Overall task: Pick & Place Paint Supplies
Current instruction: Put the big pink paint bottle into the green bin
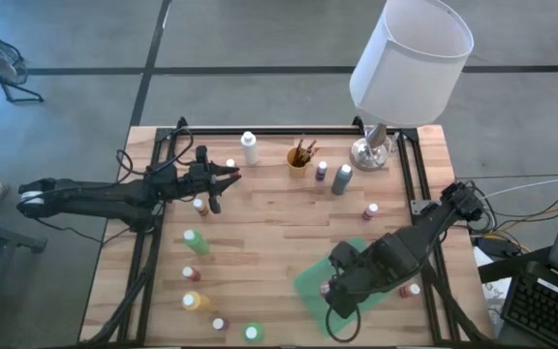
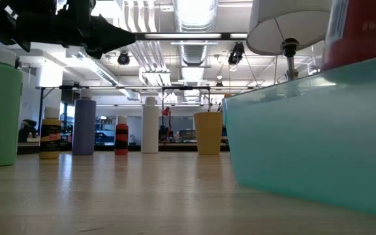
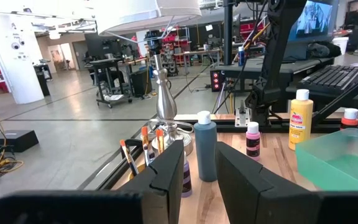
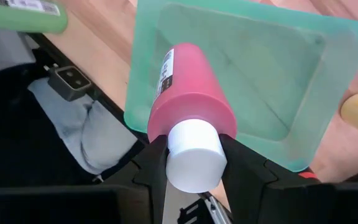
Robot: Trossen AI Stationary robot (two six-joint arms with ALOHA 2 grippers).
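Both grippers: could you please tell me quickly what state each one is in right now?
Left gripper: open, holding nothing.
Right gripper: shut on the pink paint bottle, over the green tray.

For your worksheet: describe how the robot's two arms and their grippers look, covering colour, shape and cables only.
Both arms are dark, jointed and slender. The left arm has a pale end segment and loose black cables near its gripper. The right gripper has two thick, blocky black fingers with angled faces.

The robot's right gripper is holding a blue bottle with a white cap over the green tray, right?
Not quite: the bottle is pink, not blue. The right wrist view shows it clearly. The rest holds: it has a white cap, and the right gripper holds it over the green tray.
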